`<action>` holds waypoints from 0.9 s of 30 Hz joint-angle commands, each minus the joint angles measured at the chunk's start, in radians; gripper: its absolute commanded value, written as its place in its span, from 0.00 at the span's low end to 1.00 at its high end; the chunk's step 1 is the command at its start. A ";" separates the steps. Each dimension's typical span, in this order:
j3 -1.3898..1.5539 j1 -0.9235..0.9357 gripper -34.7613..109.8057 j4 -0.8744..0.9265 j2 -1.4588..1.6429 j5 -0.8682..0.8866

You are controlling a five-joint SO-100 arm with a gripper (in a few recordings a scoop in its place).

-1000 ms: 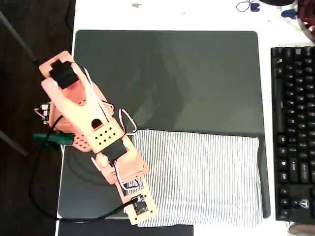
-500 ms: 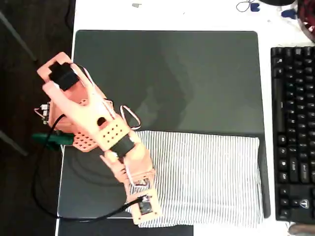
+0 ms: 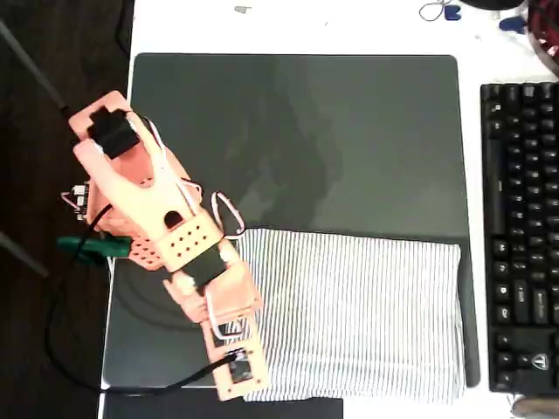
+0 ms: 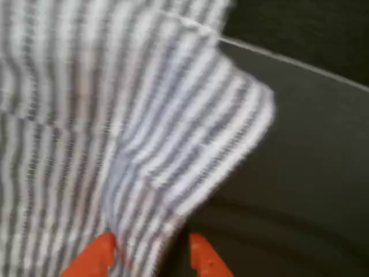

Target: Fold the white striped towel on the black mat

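**Pulling back over the towel's near-left corner**

Looking from the overhead view, the orange arm has drawn back leftward from where it reached half a second ago, its wrist now above the lower-left corner of the white striped towel (image 3: 349,316). The towel itself has not shifted: it lies as one flat band across the lower half of the black mat (image 3: 297,140), so it seems already folded once, with a second fold likely being set up. The mat is matte and smooth with rounded corners, resting on a white bench (image 3: 349,26); a black keyboard (image 3: 521,236) sits to the right.

In the wrist view, the gripper (image 4: 151,254) has its orange fingers apart, straddling a lifted, layered corner of the towel (image 4: 173,144). The thin cloth shows fine grey pinstripes and a hemmed edge, limp and draping over the dark mat (image 4: 311,173).
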 commanded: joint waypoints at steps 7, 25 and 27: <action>0.132 -0.003 0.34 -0.250 -0.055 0.014; -0.245 -0.052 0.24 0.172 -0.034 0.075; -0.402 -0.031 0.24 0.341 -0.025 0.055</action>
